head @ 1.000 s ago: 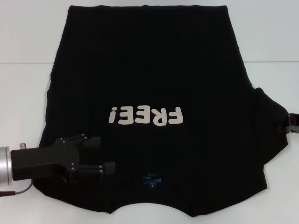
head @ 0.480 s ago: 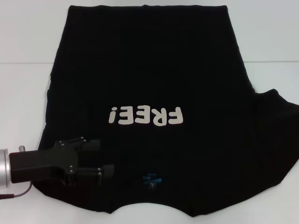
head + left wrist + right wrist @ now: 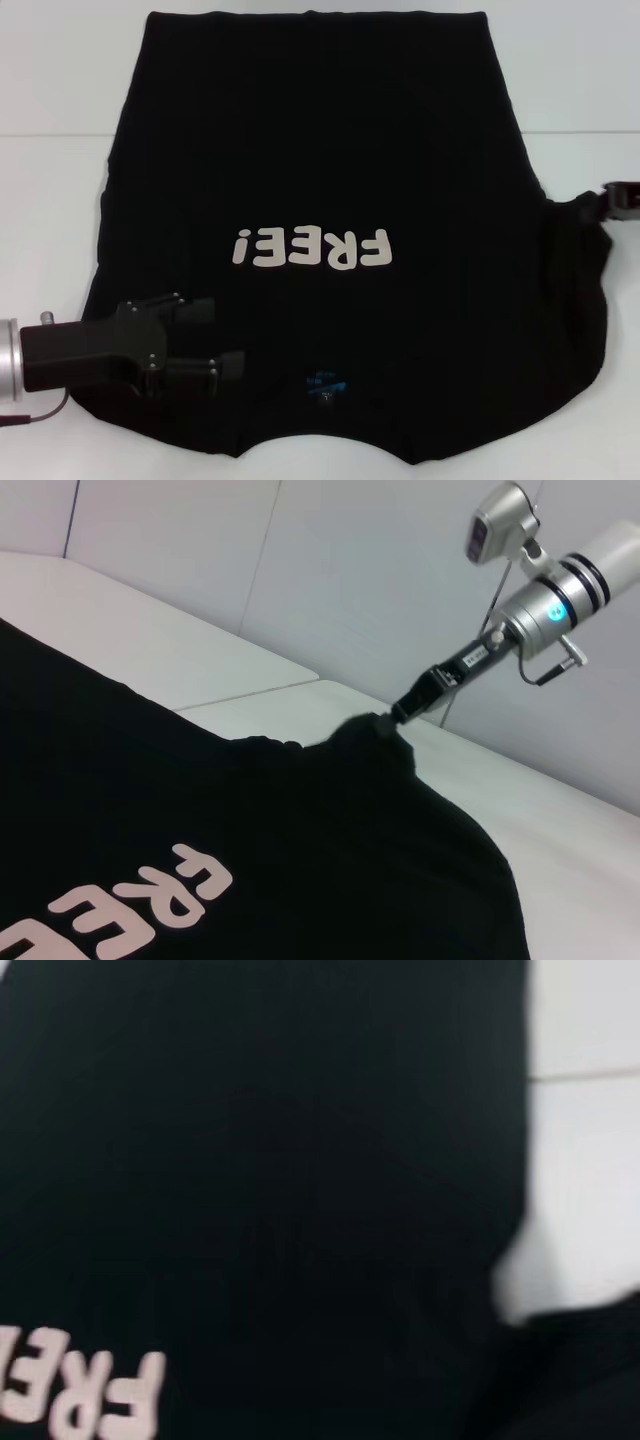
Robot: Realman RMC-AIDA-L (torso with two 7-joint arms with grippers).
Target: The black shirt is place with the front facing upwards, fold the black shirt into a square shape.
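The black shirt (image 3: 320,150) lies front up on the white table (image 3: 50,200), with its white "FREE!" lettering (image 3: 310,248) and blue neck label (image 3: 325,383) towards me. My left gripper (image 3: 222,336) is open and sits over the shirt's near left part, beside the collar. My right gripper (image 3: 612,198) is at the far right edge, shut on the shirt's right sleeve. The left wrist view shows that gripper (image 3: 400,716) pinching a raised peak of the cloth above the table. The right wrist view shows black cloth (image 3: 250,1160), some lettering and a patch of white table.
Bare white table (image 3: 580,70) surrounds the shirt on the left, right and far side. A seam (image 3: 50,134) runs across the tabletop. A red cable (image 3: 30,415) hangs by my left wrist.
The right gripper has moved farther from me along the right edge, drawing the sleeve up and inward; half a second ago the sleeve lay spread to the right. The left gripper stayed still.
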